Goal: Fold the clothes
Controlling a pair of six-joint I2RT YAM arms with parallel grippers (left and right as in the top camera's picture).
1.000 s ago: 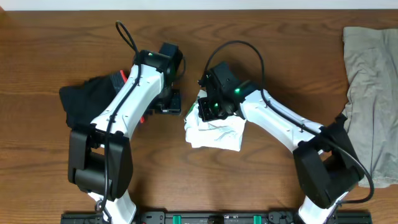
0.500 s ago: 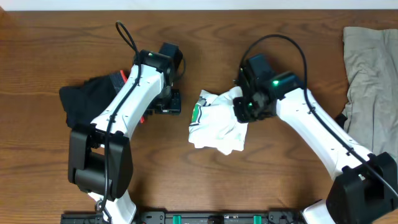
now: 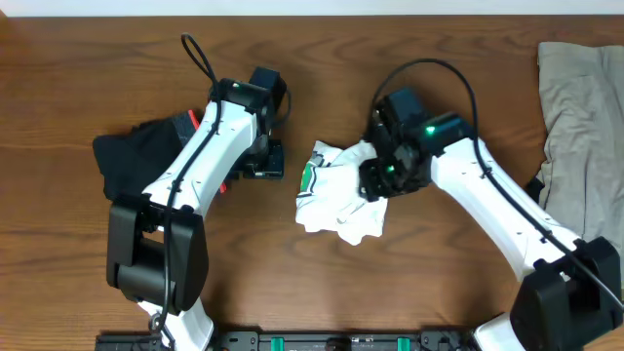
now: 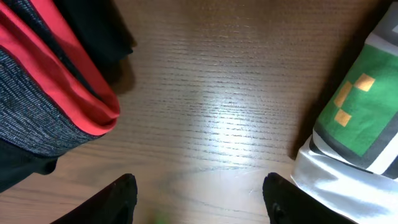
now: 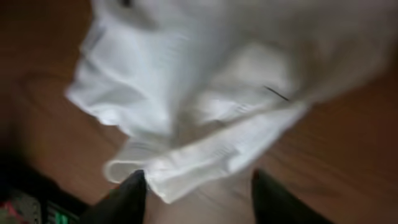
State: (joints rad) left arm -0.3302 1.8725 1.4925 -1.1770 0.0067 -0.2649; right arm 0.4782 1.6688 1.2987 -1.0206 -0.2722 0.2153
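White cotton bunched in a loose heap is the T-shirt [image 3: 339, 200], and everything else is placed from it. It lies crumpled on the wooden surface [image 3: 78, 283] with its green patch [image 4: 360, 106] turned toward the left arm.

The right hand [image 5: 199, 198] hangs over the T-shirt's edge on the side nearest the khaki-grey garment [image 3: 580, 146], which lies well apart from it. Its two fingers are spread, with a hem fold lying just above the gap. That wrist view is blurred, so I cannot say whether cloth brushes a finger, but nothing looks pinched.

The left hand [image 4: 199, 199] sits just beside the T-shirt's opposite edge. Its fingers are parted over bare wood and hold nothing. The black shorts [image 3: 136, 161] lie just beyond it.

By my reading, the step in hand is opening out the T-shirt, and no fold has begun. The next move seems to call for a fresh pinch on a single layer at a hem or sleeve corner. The left hand would take the edge by the green patch, so the cloth can be drawn flat between the two.
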